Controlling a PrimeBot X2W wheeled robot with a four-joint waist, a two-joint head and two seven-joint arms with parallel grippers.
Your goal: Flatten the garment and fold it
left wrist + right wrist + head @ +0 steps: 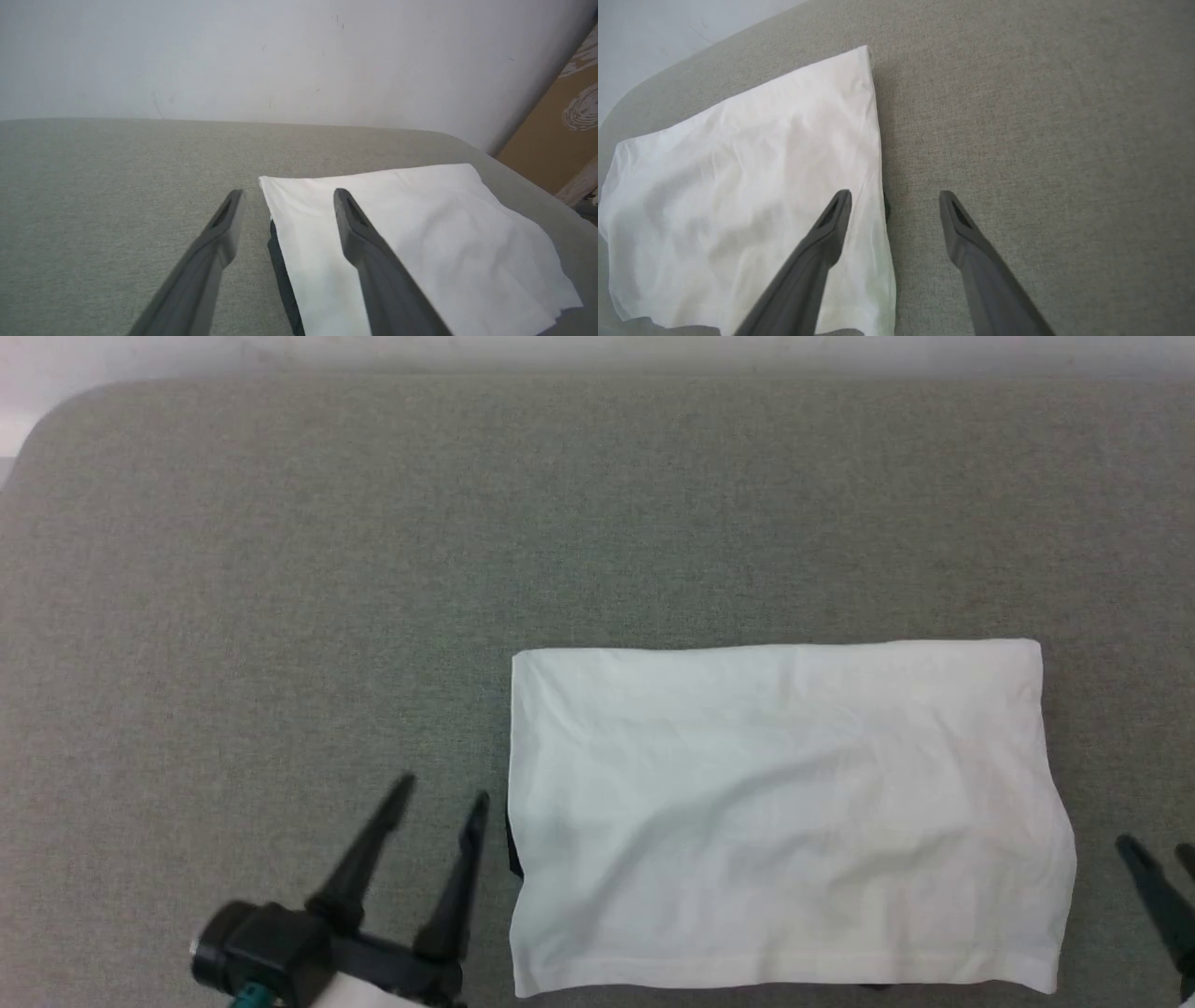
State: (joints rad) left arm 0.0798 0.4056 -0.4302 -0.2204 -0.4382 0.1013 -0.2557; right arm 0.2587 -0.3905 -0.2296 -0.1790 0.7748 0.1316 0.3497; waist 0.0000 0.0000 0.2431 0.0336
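On grey table (280, 569), right of centre: garment (784, 812) lies folded, white rectangle, black sliver at left edge. Left gripper (443, 791) beside left edge, right gripper (1156, 847) beside right edge; both jaws wide, empty. Folding apparently near end; next: grip garment with right gripper and drag it right.

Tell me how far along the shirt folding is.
Nearly finished, it seems. Done: the white thin-fabric garment lies as a compact rectangle on the grey-green cloth surface, a sliver of black showing at its left edge. In hand: nothing; the left gripper and right gripper stand open beside it. Left: perhaps smoothing a few wrinkles.
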